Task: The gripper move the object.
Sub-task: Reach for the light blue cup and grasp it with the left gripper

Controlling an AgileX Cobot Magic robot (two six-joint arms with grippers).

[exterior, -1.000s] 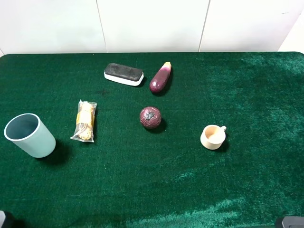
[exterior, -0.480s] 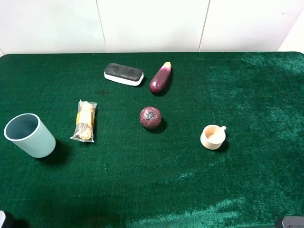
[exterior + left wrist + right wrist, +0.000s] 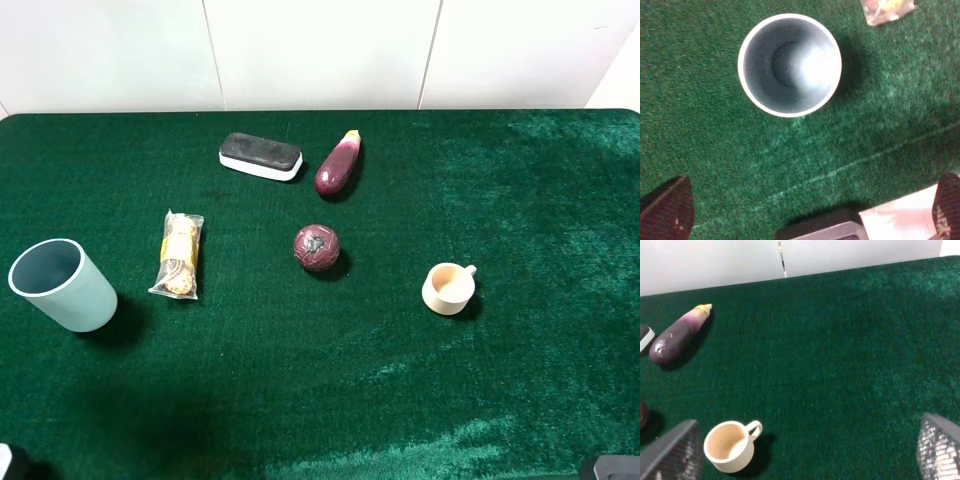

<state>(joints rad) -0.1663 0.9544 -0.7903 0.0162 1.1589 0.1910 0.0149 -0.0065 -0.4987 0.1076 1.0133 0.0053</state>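
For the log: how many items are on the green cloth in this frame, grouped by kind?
Cups: 2, the pale blue-green tumbler and the small beige cup.
Purple produce: 2, the eggplant and the round dark red fruit.
Wrapped snacks: 1, the snack packet.
Erasers: 1, the black-topped eraser.
Total: 6.

- At the near left corner of the table, the pale part of the left arm (image 3: 6, 462) shows a little more than before.
- The faint dark shadow (image 3: 170, 440) on the green cloth (image 3: 400, 400) has spread from the near edge toward the tumbler (image 3: 70, 290).
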